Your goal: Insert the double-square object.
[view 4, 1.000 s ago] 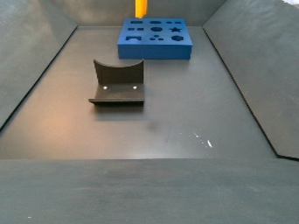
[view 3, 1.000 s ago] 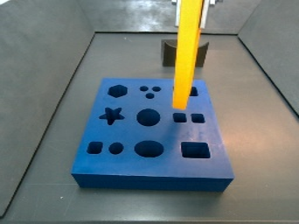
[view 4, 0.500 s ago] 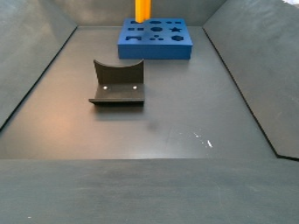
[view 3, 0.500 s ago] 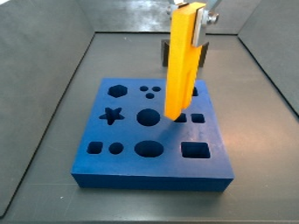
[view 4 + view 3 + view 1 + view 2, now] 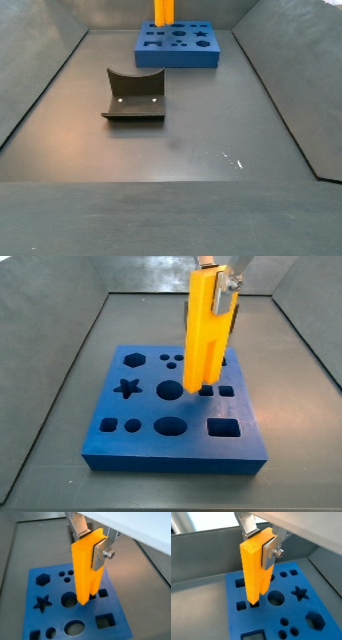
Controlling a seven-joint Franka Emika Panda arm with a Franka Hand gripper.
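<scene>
The double-square object [image 5: 205, 336] is a tall yellow-orange bar, held upright. My gripper [image 5: 214, 281] is shut on its upper end; in both wrist views a silver finger [image 5: 99, 554] [image 5: 269, 552] presses its side. Its lower end [image 5: 83, 601] hangs in the air above the blue block [image 5: 174, 416], by the pair of small square holes [image 5: 225, 390]. The prongs have not entered. In a side view only the bar's lower part [image 5: 162, 10] shows above the block [image 5: 178, 47]; the gripper is out of that frame.
The blue block [image 5: 291, 607] has other holes: hexagon [image 5: 134, 358], star [image 5: 128, 387], round holes [image 5: 170, 389] and a large square [image 5: 225, 428]. The dark fixture [image 5: 134, 96] stands on the grey floor away from the block. Grey walls enclose the floor.
The gripper has come down with the bar; the bar's lower end has dropped towards the block's face by the pair of square holes.
</scene>
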